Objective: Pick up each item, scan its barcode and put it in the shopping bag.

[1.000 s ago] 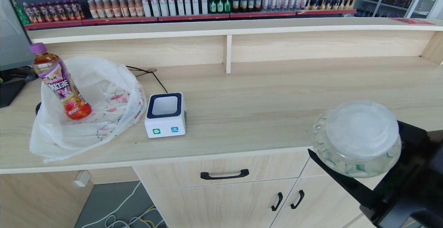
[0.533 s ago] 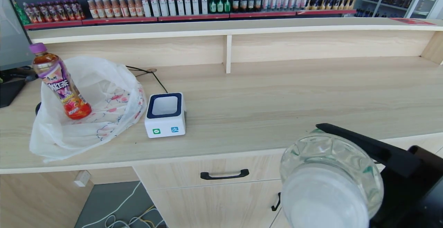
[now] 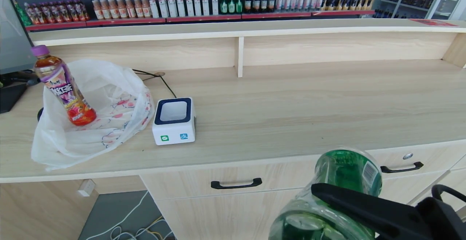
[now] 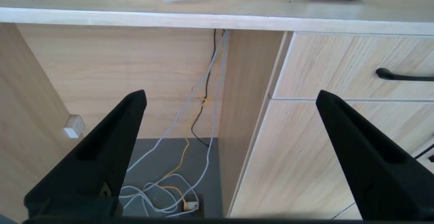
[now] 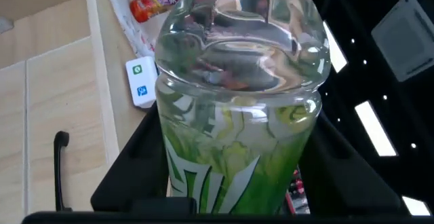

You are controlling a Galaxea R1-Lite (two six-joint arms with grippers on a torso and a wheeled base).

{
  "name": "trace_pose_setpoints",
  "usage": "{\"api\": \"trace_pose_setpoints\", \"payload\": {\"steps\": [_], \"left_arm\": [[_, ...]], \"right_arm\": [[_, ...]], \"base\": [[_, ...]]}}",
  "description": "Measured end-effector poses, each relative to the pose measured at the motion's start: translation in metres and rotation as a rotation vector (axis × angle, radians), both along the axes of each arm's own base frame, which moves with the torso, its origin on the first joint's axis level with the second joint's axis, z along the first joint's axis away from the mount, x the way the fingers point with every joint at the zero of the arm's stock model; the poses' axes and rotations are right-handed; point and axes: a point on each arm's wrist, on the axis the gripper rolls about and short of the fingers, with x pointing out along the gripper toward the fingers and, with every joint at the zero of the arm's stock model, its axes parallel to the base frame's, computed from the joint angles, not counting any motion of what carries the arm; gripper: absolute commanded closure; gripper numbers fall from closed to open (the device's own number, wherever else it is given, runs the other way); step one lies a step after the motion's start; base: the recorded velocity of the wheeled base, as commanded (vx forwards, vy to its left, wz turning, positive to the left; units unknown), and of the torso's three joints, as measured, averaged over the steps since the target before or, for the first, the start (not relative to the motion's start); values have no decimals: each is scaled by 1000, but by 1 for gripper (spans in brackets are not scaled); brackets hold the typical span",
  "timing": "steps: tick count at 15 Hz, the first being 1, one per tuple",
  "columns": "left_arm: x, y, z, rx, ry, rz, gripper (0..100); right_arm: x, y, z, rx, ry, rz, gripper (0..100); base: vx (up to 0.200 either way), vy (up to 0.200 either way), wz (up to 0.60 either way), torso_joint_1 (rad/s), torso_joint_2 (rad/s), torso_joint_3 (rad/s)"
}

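At the front edge of the pale wooden checkout counter (image 3: 291, 109), toward five o'clock from the white box-shaped scanner with a dark-blue-rimmed window (image 3: 174, 121), the right gripper (image 5: 237, 180) pinches a tilted clear plastic bottle with green contents (image 3: 342, 170) between its black fingers, its barcode label on the upper side. At nine o'clock from the scanner, a purple-capped tea bottle (image 3: 63, 87) stands in the translucent white plastic shopping bag (image 3: 113, 98). The left gripper (image 4: 230, 98) hangs below the countertop, fingers spread wide.
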Motion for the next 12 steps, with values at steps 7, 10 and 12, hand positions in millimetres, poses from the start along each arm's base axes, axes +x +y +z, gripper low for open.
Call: {"api": "trace_pose_setpoints", "payload": {"steps": [7,10,12], "left_arm": [[0,0,0,0,0,1,0],[0,0,0,0,0,0,0],[0,0,0,0,0,0,0]], "right_arm": [[-2,4,1,-49,-131,90,100],[-2,5,-2,-73,-161,98,100],[-2,5,-3,-79,-159,98,100]], "base": [[0,0,0,0,0,0],[0,0,0,0,0,0],[0,0,0,0,0,0]]}}
